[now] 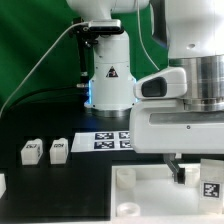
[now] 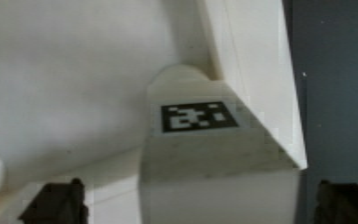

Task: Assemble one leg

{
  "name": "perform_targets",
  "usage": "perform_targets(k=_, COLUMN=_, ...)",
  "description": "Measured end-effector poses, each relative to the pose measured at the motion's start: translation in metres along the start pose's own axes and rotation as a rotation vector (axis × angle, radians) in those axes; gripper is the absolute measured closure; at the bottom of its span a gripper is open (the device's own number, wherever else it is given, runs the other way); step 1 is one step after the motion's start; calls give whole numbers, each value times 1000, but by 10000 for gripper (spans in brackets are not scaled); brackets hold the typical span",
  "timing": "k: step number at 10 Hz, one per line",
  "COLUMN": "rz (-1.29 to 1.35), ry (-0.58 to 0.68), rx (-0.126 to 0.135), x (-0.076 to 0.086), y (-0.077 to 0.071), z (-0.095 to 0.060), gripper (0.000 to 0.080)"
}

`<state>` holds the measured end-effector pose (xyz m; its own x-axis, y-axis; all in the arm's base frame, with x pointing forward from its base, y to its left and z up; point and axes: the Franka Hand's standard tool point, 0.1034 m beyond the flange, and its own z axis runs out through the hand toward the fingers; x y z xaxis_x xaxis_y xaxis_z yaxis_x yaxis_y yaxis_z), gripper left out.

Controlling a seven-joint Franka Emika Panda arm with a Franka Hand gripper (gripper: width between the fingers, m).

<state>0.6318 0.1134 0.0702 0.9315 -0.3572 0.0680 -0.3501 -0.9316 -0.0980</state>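
Claw (image 2: 195,205): in the wrist view two dark fingertips (image 2: 55,200) show at the lower corners of the frame, spread wide, with a white leg (image 2: 202,150) rising between them. Contact between pads and leg can't be confirmed; the fingers stand apart from its sides here, so I read the claw as spread, not pinching. In the exterior view the claw sits low at the right of the frame, mostly hidden under the arm's big white housing.

Leg between the open fingers: its long axis runs from the bottom of the wrist frame up toward the centre, narrowing to a blunt end that touches or nearly touches the corner wall of the white tray-like top (image 2: 69,90). Tagged face turned to the camera, tag near the far end. Whether that end is already seated in a corner socket is not readable.

Judged step: fitting this leg at the top's corner. To do it well, keep the long axis square to the socket, close evenly on both sides and avoid tilting against the wall.

Outward: two spare legs (image 1: 30,151) lie at the left of the exterior frame on the black surface (image 1: 60,185), well apart from the claw. The marker board (image 1: 112,140) lies mid-frame, before the arm's base.
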Motion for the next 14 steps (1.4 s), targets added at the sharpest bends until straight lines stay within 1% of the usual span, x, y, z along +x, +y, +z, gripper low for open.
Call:
perform_targets(k=1, rz=-2, ry=0, rx=0, x=0, y=0, z=0, gripper=286)
perform_targets(k=2, rz=53, ry=-1, rx=4, x=0, y=0, z=0, gripper=286)
perform_targets(k=3, rz=192, ry=-4, rx=8, x=-1, y=-1, z=0, gripper=431)
perform_targets(k=4, rz=282, ry=-6, rx=4, x=-1, y=2, z=1, gripper=502)
perform_targets(k=5, rz=330, ry=-6, rx=3, x=0, y=2, z=1, gripper=502)
perform_targets(k=7, rz=604, ry=-9, rx=-1, x=0, y=5, z=1, gripper=502)
perform_targets(k=9, rz=1052, ry=-18, rx=2, x=-2, y=8, z=2, gripper=502)
perform_targets(k=11, rz=1447, ry=-49, rx=33, x=-4, y=9, z=1, gripper=502)
perform_targets(k=14, rz=1707, ry=-70, rx=24, x=-5, y=10, z=1, gripper=502)
